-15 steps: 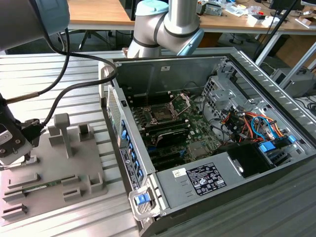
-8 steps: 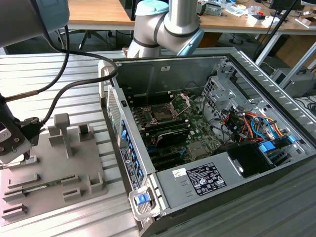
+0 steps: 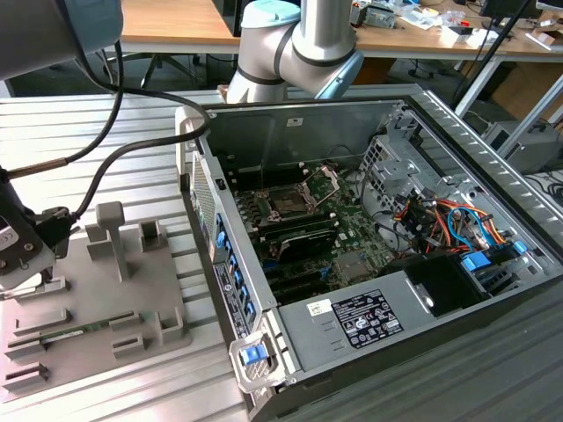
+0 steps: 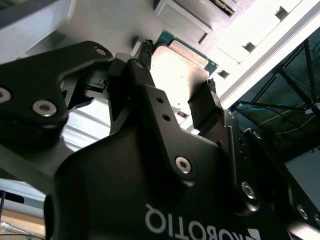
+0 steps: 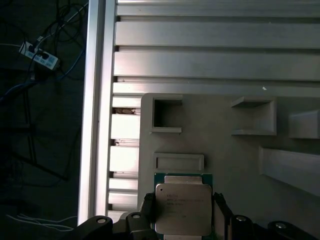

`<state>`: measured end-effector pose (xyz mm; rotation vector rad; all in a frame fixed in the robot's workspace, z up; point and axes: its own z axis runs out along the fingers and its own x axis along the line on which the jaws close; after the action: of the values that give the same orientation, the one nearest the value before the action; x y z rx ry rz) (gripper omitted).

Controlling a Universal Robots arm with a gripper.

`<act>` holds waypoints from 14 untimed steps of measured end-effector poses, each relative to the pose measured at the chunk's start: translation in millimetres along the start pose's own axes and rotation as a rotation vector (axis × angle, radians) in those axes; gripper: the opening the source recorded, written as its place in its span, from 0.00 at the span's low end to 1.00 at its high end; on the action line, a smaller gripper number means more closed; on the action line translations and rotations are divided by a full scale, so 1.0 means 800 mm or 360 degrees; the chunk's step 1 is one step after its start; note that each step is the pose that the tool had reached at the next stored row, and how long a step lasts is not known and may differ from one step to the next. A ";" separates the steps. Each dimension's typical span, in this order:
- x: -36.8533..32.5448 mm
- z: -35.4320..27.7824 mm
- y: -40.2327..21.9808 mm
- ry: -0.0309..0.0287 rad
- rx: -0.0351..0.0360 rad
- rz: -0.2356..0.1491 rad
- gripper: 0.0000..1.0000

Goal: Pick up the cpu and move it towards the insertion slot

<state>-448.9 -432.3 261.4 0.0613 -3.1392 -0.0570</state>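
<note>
The silver-grey tubular arm has pale blue joint caps and black cables; its matte black hand bears silver screws and white lettering.

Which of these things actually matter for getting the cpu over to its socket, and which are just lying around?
For the job:
- cpu, gripped by the pincer
- insertion slot in the computer case

Just lying about:
- grey tray under the cpu
- orange and blue cables in the case
- power strip on the floor
</note>
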 end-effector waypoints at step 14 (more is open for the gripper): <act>0.0000 -0.0092 0.0003 -0.00001 0.0000 0.0000 0.55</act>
<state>-448.9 -432.3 268.8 0.0613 -3.1392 -0.0571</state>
